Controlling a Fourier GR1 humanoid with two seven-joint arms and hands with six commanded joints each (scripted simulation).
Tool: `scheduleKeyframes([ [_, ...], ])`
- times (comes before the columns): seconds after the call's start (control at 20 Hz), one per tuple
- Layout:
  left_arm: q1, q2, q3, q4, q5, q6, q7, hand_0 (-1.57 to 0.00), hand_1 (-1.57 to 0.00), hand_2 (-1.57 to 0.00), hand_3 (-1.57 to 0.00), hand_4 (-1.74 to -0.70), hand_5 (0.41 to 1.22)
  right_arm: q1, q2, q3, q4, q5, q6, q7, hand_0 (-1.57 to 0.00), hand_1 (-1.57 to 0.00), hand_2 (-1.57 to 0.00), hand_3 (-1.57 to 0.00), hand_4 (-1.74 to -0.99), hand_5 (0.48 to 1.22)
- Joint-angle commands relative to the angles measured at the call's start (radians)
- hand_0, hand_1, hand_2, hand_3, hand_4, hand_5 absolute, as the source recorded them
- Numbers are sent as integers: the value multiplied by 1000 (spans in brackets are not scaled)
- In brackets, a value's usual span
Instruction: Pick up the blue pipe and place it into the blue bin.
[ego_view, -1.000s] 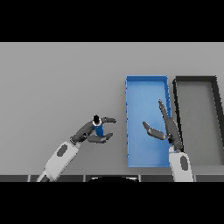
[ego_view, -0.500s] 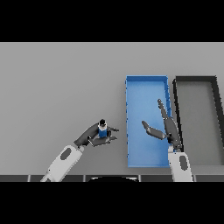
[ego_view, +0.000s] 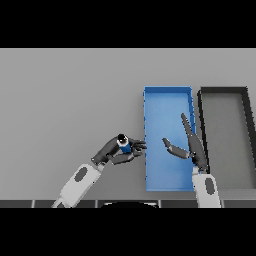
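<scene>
We see one blue pipe (ego_view: 124, 145) clasped in our left hand (ego_view: 116, 151), at nine o'clock of one blue bin (ego_view: 167, 95). One black bin (ego_view: 224, 91) sits beside it. Our right hand (ego_view: 192, 147) spreads above the blue bin.

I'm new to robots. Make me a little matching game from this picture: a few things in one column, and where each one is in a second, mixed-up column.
Things:
1. blue pipe
2. blue bin
3. black bin
4. right hand

Places:
A. farthest to the right on the table
B. held in the left hand, just left of the blue bin
C. open, over the blue bin's right side
D. between the pipe and the black bin

Pairs: 1-B, 2-D, 3-A, 4-C
</scene>
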Motion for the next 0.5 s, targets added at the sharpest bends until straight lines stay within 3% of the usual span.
scheduleKeyframes([
  [0.0,3,12,3,-15,-4,-6,-1,-1554,-1558,-1560,-1557,-1475,1216,-11,-4,-2,7,-1,3,0,1,1,1,1,-1135,559],
  [0.2,-43,3,20,-41,11,-44,75,-1564,-1566,-1566,-1565,-1473,1219,-12,-22,-16,8,-8,8,-8,1,1,1,1,-1124,569],
  [0.3,-29,4,17,-69,8,-59,77,-1567,-1567,-1568,-1567,-1473,1220,-6,-4,0,6,2,2,-13,1,1,1,1,-1124,574],
  [0.45,-30,-10,21,-63,-3,-71,104,-1569,-1569,-1569,-1569,-1473,1220,54,12,17,-59,44,-41,-6,1,1,1,1,-1122,578],
])
